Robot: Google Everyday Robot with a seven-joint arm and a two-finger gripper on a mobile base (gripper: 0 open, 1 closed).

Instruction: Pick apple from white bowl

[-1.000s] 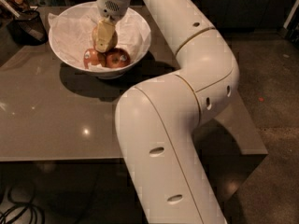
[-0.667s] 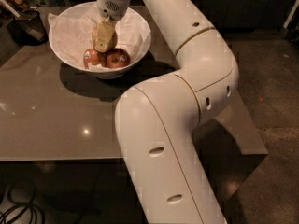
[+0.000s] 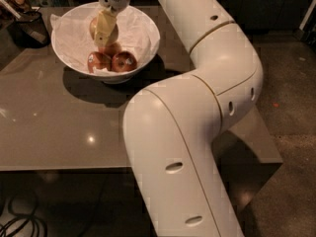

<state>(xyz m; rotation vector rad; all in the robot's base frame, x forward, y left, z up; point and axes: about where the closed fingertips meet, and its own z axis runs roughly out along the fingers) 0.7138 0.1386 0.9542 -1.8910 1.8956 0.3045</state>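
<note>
Nearest, the white arm (image 3: 187, 132) rises past the near edge of the desk (image 3: 59, 132), bends over the right side and reaches back toward the far left corner. The middle of the desk shows only a glossy grey top.

Toward that far left corner sits the bowl (image 3: 148, 31), lined with crinkled paper (image 3: 136, 21). Two red apples (image 3: 98, 62) lie side by side at its bottom, on the near side, and a third seems tucked behind them.

Just above them the gripper (image 3: 103, 36) points down at a slant into the bowl, its pale fingers closed around the apple (image 3: 92, 27). The golden skin shows on both sides of the front finger. The apple looks clear of the red ones and held within the bowl, about level with the rim.

Beyond, at the far left corner, is a dark basket (image 3: 29, 26).

The grasp looks made, so the step in hand is the lift. The next move calls for a straight rise, keeping the grip firm and not snagging the paper or knocking the red apples.
</note>
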